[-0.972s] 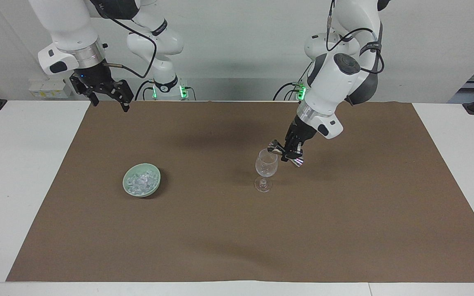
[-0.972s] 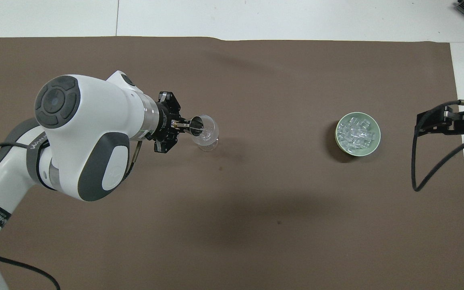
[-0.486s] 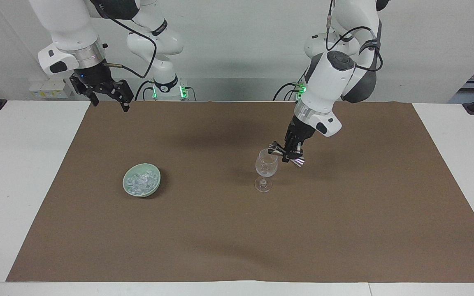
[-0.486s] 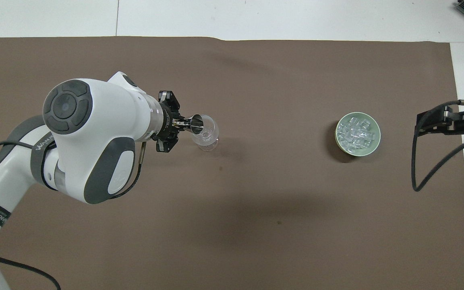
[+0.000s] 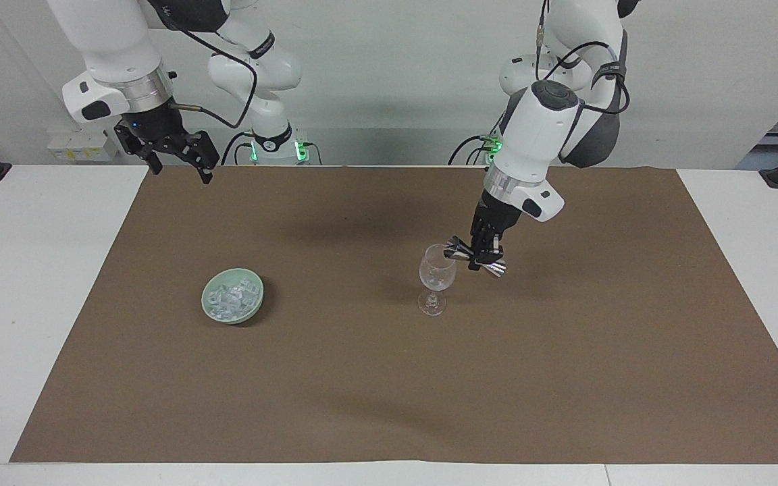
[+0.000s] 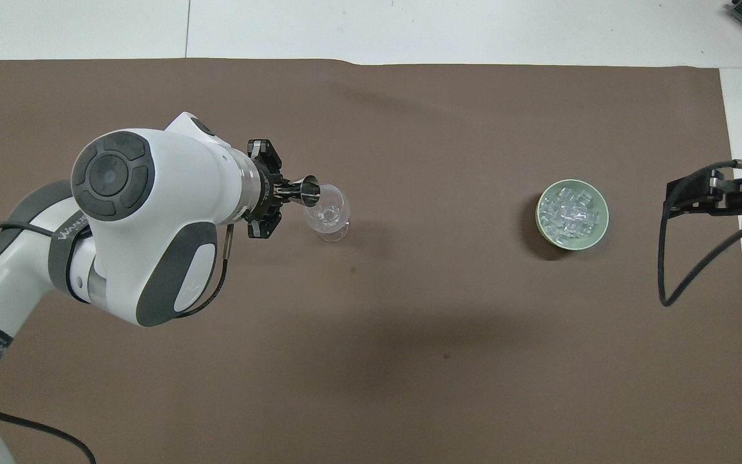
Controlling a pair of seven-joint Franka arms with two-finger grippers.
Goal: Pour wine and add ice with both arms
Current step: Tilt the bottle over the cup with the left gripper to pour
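My left gripper (image 5: 478, 256), pinching the metal jigger (image 5: 457, 251), has backed it from over the wine glass (image 5: 437, 275) to its rim, so pour looks finished; ice (image 5: 232, 298) sits untouched in its bowl (image 5: 256, 302), right gripper (image 5: 177, 164) spread, waiting.

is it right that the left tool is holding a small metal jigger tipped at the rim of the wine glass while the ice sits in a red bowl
Not quite: the bowl is pale green, not red, as the overhead view shows. The rest holds: the left tool is shut on the small metal jigger, tipped at the rim of the wine glass, and the ice sits in the bowl.
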